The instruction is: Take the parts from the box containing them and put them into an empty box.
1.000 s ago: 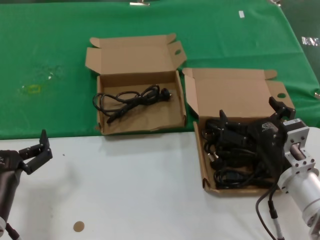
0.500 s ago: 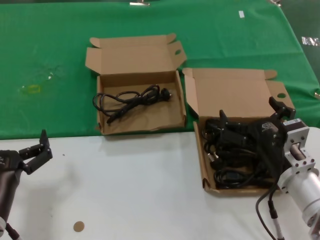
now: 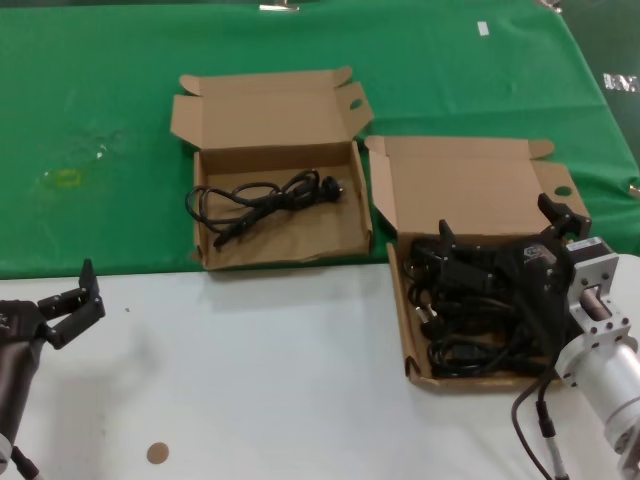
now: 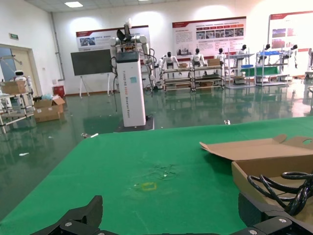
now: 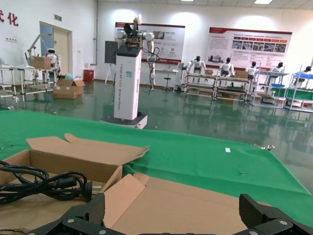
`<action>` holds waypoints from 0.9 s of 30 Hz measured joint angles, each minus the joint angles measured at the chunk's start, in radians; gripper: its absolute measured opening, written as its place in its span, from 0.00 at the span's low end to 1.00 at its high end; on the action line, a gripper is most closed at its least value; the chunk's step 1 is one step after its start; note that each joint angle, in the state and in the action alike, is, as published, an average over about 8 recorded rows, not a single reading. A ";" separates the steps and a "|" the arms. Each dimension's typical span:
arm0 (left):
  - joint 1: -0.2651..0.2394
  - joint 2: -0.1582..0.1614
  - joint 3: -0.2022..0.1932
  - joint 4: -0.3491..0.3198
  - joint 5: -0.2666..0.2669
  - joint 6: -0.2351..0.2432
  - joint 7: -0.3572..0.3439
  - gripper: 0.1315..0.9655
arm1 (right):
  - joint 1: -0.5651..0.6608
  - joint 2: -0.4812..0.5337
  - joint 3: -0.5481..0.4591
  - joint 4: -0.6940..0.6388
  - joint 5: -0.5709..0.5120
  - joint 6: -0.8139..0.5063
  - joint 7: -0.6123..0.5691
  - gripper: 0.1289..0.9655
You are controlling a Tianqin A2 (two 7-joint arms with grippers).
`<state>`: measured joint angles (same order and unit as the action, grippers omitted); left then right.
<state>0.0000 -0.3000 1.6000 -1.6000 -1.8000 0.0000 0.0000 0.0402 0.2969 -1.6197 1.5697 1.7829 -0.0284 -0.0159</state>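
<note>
- Right now the right gripper (image 3: 500,245) hangs over the box containing them (image 3: 470,190), which sits near the right edge of the surface (image 3: 280,380), half on the white part and half on the green cloth (image 3: 120,120).
- Its two fingers are spread wide apart, one over the far-left part of the pile and one by the lid's right ear. They hold nothing.
- The parts (image 3: 465,320) are black cords with plugs, piled in loose tangled loops that fill this box.
- One cord (image 3: 262,200) already lies in an empty box (image 3: 275,250), which sits on the green cloth nearer the far edge, just left of the full box. Its lid stands open.
- I think the step in hand is reaching for the next cord, so the job looks only just started.
- The next move, I think, needs the right gripper to go down into the pile and close on one bundle. The loops are mixed together, so a second cord could come up too.
- The left gripper (image 3: 70,300) waits by the near-left corner of the surface. Its fingers are open and hold nothing.
</note>
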 joint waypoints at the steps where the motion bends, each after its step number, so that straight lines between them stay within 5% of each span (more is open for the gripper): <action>1: 0.000 0.000 0.000 0.000 0.000 0.000 0.000 1.00 | 0.000 0.000 0.000 0.000 0.000 0.000 0.000 1.00; 27: 0.000 0.000 0.000 0.000 0.000 0.000 0.000 1.00 | 0.000 0.000 0.000 0.000 0.000 0.000 0.000 1.00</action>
<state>0.0000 -0.3000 1.6000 -1.6000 -1.8000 0.0000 0.0000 0.0402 0.2969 -1.6197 1.5697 1.7829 -0.0284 -0.0159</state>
